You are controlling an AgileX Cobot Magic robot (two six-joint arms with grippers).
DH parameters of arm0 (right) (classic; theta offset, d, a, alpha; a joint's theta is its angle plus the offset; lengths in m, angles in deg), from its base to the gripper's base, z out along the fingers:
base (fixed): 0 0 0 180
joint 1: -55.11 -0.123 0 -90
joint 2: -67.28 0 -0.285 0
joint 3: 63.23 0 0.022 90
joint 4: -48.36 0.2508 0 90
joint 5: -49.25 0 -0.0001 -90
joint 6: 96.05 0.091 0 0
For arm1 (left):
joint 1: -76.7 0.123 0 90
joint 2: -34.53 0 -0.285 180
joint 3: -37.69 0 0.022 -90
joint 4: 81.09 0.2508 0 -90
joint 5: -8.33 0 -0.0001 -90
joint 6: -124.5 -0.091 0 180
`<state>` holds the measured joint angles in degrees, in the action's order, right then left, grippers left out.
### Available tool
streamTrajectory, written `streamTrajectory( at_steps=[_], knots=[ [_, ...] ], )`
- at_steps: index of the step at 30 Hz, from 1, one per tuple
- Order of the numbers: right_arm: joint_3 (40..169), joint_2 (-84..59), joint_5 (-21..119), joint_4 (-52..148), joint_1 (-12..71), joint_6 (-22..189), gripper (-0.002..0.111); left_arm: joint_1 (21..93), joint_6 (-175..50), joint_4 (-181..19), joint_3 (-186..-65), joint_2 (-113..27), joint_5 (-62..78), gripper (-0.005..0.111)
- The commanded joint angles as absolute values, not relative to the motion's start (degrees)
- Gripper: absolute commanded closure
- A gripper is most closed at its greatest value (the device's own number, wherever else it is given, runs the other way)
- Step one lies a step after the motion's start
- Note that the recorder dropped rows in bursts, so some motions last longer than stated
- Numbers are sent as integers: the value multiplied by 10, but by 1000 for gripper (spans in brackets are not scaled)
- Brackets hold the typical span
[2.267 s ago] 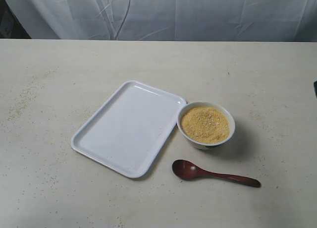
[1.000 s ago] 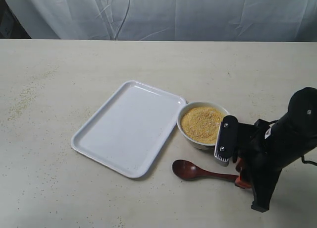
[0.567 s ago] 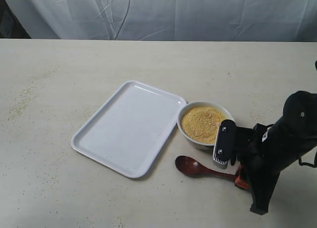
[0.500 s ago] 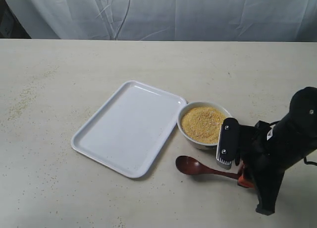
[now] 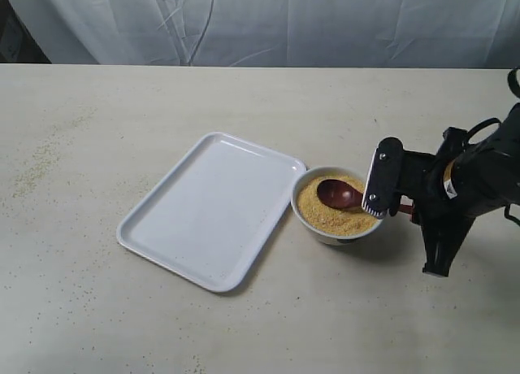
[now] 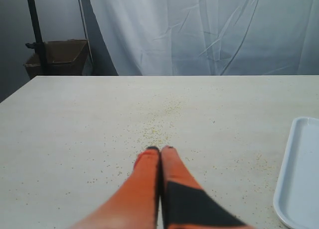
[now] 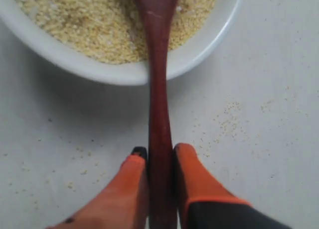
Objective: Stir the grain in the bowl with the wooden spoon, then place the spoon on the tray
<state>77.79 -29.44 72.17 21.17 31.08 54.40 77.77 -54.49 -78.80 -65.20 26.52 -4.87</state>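
The small white bowl [image 5: 339,205] of yellow grain [image 5: 325,211] stands just right of the white tray [image 5: 211,210]. The dark wooden spoon [image 5: 340,194] has its oval end resting on the grain, its handle reaching out over the rim. My right gripper [image 7: 160,150] is shut on the spoon [image 7: 158,89] handle, orange fingers [image 7: 134,184] pressed to both sides; the bowl [image 7: 119,72] and grain [image 7: 94,25] lie just beyond. In the exterior view the right arm [image 5: 455,187] stands right of the bowl. My left gripper [image 6: 160,149] is shut and holds nothing, high over bare table.
Loose grains are scattered on the pale table [image 5: 122,114], thickest at the far left [image 5: 36,163]. A white curtain [image 5: 260,20] hangs behind the table. The tray's edge [image 6: 299,174] shows in the left wrist view, and a dark bin [image 6: 57,57] stands beyond the table.
The right gripper took the spoon by its handle off the table in front of the bowl, lifted it and moved back; the spoon's oval end now rests in the grain.
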Motion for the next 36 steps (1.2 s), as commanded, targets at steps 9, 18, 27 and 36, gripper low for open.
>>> streamTrajectory(
  at_steps=[9, 18, 27, 36],
  knots=[
    [781, -298, 687, 185, 311, 617, 60, 780, -545, -786, -651, 267, -49, 107],
    [782, -143, 694, 246, 311, 677, 60, 780, -545, -786, -651, 267, -49, 107],
    [622, -88, 313, 651, 276, 1063, 108, 780, -545, -786, -651, 267, -49, 107],
    [485, -108, 90, 1038, 83, 1291, 101, 780, -545, -787, -651, 267, -49, 107]
  ],
)
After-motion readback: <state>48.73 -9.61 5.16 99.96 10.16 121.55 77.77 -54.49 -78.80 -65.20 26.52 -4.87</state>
